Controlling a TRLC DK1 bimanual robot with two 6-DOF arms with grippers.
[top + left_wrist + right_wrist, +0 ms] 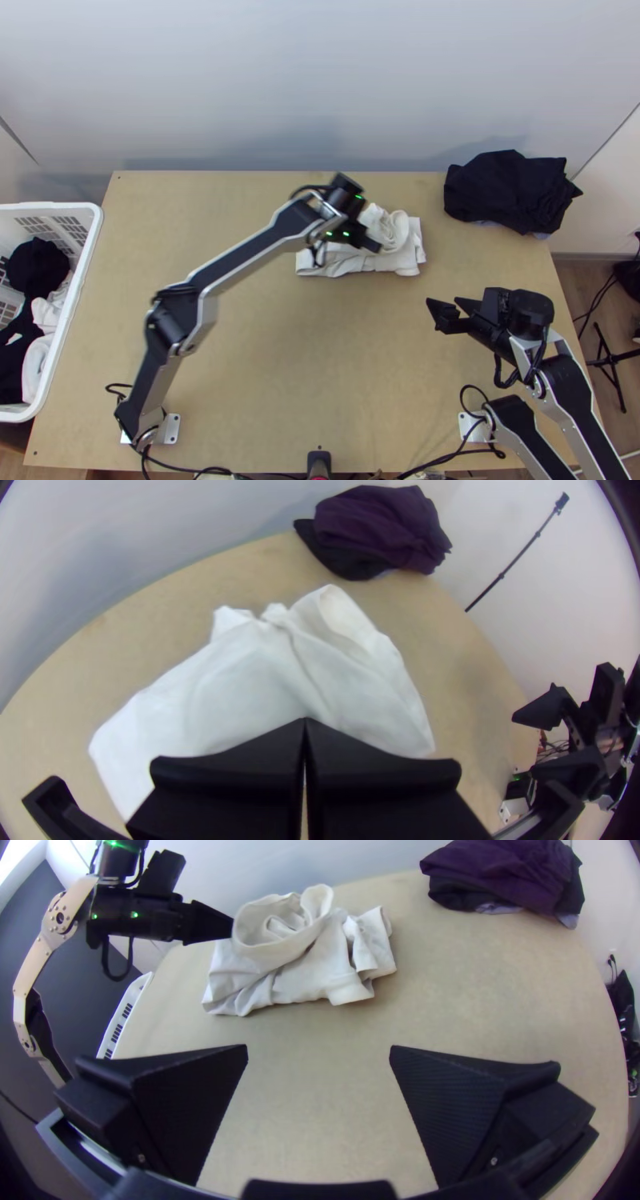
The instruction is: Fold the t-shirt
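The white t-shirt [407, 251] is all crumply, one loop sticking up. The left hand [376, 246] is together at it; the right hand [443, 302] is apart.

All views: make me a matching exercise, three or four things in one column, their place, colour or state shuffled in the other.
1. Shirt
2. Left gripper
3. Right gripper
4. Basket

A. Fingers apart, clear of the shirt
B. Beside the table's left edge, dark and white cloth inside
C. White, part bunched, on the table
D. Fingers together, at the shirt

Pairs: 1-C, 2-D, 3-A, 4-B
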